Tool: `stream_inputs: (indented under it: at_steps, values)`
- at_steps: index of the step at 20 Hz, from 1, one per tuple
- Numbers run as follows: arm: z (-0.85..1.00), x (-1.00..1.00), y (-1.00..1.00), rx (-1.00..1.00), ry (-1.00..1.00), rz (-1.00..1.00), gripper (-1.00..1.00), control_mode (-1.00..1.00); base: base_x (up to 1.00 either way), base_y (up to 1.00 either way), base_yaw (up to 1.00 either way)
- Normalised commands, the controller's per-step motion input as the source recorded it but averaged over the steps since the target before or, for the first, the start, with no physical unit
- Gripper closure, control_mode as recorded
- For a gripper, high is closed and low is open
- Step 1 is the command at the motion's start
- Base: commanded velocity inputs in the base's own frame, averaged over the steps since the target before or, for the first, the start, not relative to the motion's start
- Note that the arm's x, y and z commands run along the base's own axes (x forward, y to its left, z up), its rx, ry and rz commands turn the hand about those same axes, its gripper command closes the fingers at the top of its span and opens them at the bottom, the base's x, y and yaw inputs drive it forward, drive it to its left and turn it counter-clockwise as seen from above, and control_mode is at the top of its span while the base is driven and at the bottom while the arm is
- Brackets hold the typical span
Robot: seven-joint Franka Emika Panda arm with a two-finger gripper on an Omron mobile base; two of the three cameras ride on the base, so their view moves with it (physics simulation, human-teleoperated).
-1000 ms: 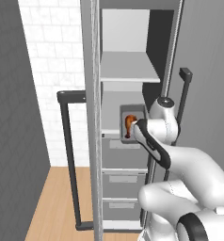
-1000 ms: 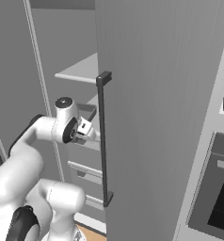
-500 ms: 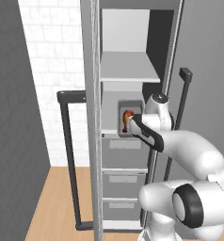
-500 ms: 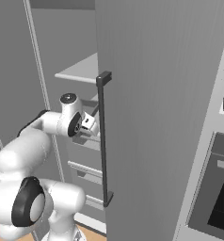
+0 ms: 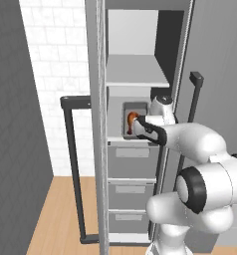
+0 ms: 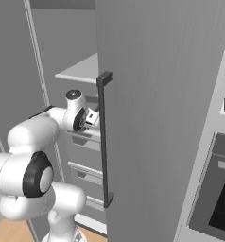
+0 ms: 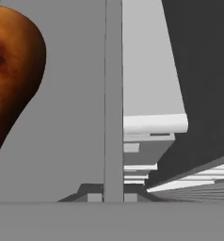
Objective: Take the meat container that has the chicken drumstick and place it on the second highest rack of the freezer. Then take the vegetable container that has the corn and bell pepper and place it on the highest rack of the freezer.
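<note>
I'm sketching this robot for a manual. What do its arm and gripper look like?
The glossy white arm is built of rounded, bulbous segments with dark grey ring-shaped joints. A round white cap with a dark centre tops the wrist. The small gripper is white with black parts. No cables or markings are visible.

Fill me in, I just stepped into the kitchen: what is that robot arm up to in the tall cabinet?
The white arm reaches into the open freezer, its gripper shut on the rim of a grey container that holds a chicken drumstick. The container is held roughly level at the lower of the two open shelves, under the highest rack, above the grey drawers. It is not yet set down.
</note>
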Motion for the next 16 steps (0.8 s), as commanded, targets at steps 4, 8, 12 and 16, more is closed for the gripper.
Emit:
stream_inputs:
  at_steps: [4, 8, 12, 16]
  values:
    - [0.00, 0.24, -0.13, 0.00, 0.00, -0.06, 1.00, -1.00, 0.00, 0.00, 0.00]
    - [0.00, 0.31, -0.05, 0.00, 0.00, -0.10, 1.00, -1.00, 0.00, 0.00, 0.00]
    - [-0.03, 0.39, 0.00, 0.00, 0.00, -0.06, 1.00, -1.00, 0.00, 0.00, 0.00]
    - [-0.27, 0.57, 0.00, 0.00, 0.00, -0.01, 1.00, -1.00, 0.00, 0.00, 0.00]
